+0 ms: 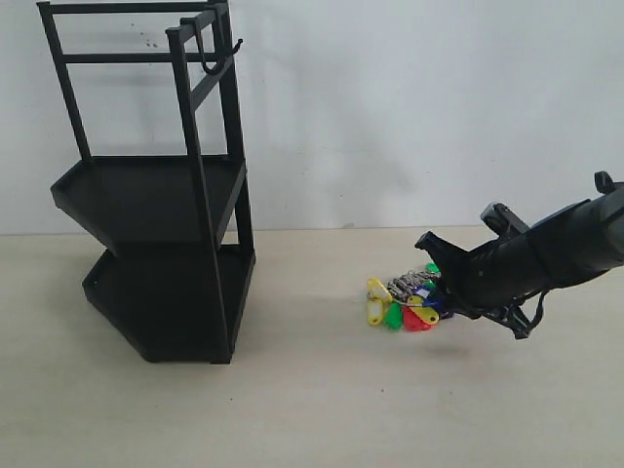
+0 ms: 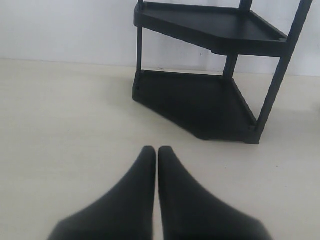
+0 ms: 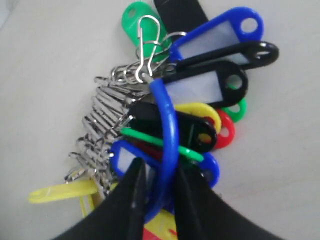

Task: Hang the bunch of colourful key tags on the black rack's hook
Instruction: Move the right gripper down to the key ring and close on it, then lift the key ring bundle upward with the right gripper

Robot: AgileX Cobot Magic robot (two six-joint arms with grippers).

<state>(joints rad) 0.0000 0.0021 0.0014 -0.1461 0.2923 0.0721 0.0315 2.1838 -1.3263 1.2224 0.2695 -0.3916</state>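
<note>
The colourful key tag bunch (image 1: 402, 302) is at the table surface right of centre; whether it touches the table I cannot tell. My right gripper (image 1: 444, 290) reaches in from the right. In the right wrist view the gripper (image 3: 160, 171) is closing on the bunch's blue carabiner loop (image 3: 167, 125), with tags and metal rings fanned out beyond the fingertips. The black rack (image 1: 156, 195) stands at the left, well apart from the bunch. Its hook (image 1: 208, 66) sits at the top bar, bare. My left gripper (image 2: 157, 151) is shut and holds nothing, facing the rack (image 2: 210, 25).
A white wall runs behind the beige table (image 1: 312, 409). The rack's two tray shelves (image 1: 146, 185) hold nothing that I can see. The left arm does not show in the exterior view.
</note>
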